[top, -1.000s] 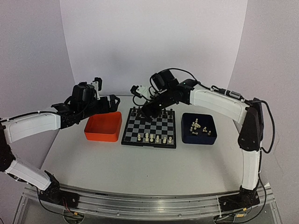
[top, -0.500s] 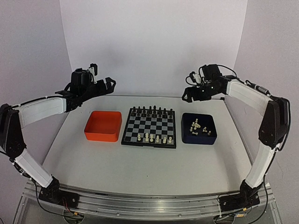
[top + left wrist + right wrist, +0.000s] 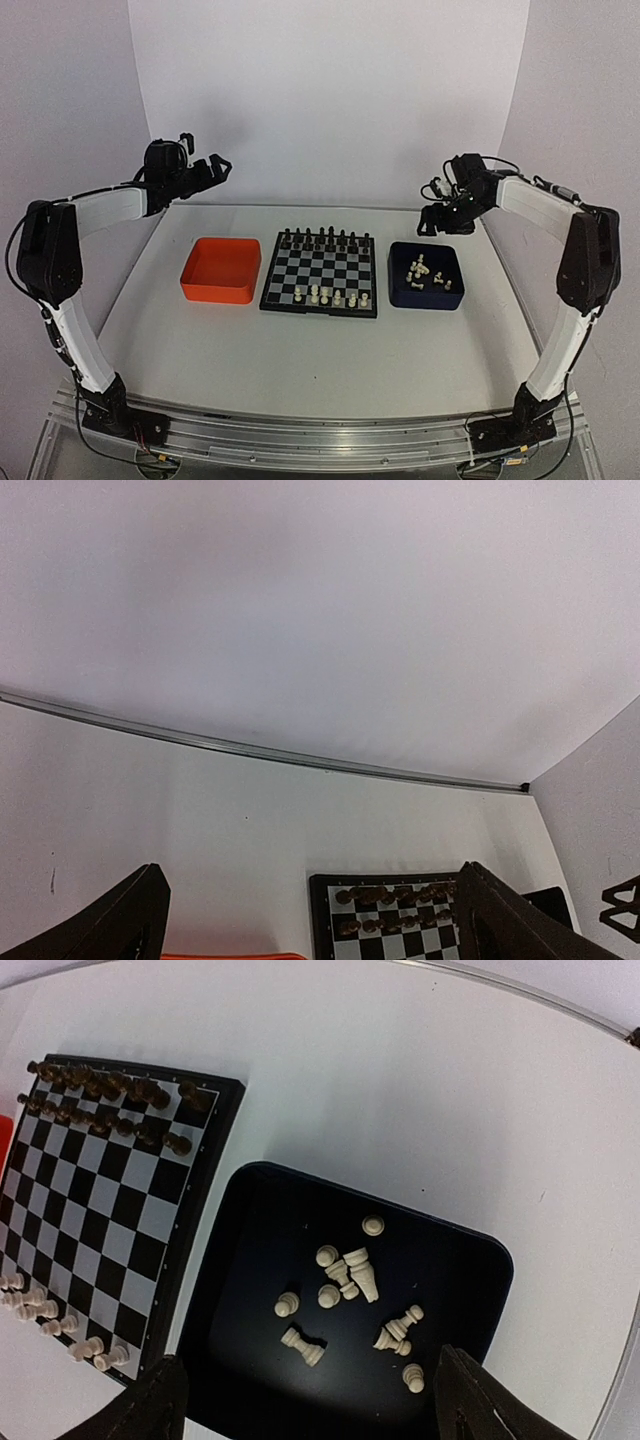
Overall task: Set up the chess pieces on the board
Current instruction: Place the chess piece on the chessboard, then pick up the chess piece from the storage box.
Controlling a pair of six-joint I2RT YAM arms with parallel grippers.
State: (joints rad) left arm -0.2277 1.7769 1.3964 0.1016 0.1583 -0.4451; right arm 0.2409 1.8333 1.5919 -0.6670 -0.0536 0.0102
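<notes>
1. the left gripper (image 3: 207, 166) is raised off the table (image 3: 300, 370) at the far left, well away from the trays and the board. its claw is released: the left wrist view shows two dark fingers (image 3: 120, 925) spread wide with nothing between them.
2. the orange tray (image 3: 221, 270) sits just left of the board, apart from it by a thin gap. no pieces show inside it.
3. the board (image 3: 320, 272) lies at the middle of the table, between the two trays. black pieces (image 3: 325, 238) fill its far rows.
4. some of the cream pieces (image 3: 325, 295) stand upright in a line along the board's near edge, from about its middle toward its right side. the squares between them and the black ranks are bare.
5. the dark blue tray (image 3: 425, 303) sits just right of the board. it holds the remaining cream pieces, scattered loosely, some upright and some tipped on their sides, a few touching each other.
6. the right gripper (image 3: 437, 212) hangs in the air above the tray's far side, touching nothing. its claw is released too: in the right wrist view its fingers (image 3: 150, 1405) stand far apart, with the tray below them.
</notes>
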